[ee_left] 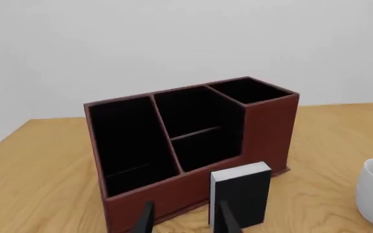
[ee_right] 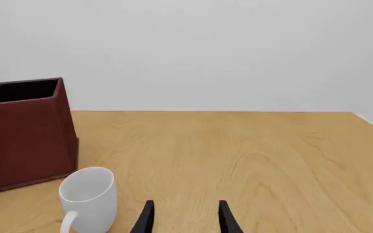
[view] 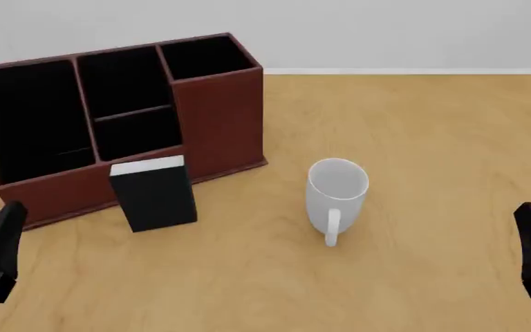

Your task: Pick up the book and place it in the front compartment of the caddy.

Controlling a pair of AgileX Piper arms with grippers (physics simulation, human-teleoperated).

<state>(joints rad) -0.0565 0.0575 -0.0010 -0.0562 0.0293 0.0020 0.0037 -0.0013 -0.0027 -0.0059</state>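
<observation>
Nothing has been picked up yet; this looks like the approach step, with the grasp yet to come. The small thick black hardcover book with a white page edge stands upright on the light wooden surface, towards its left side, just in front of the low front wall of the large reddish-brown leather-look caddy with black compartments; whether it leans on that wall I cannot tell. The caddy sits at the far-left part of the surface, its taller end towards the middle.

The left gripper hangs low near the left of the near edge, its fingers parted with nothing between them, pointing roughly at the book. The right gripper waits near the right of the near edge, well apart from everything, fingers likewise spread and empty.

A white ceramic mug stands near the middle, handle towards the near edge, to the right of the book.

To my eye the left arm is the one to use: it must move forward, close its fingers across the book's covers, then lift it clear of the low wall and lower it into the front compartment, keeping away from the mug.
</observation>
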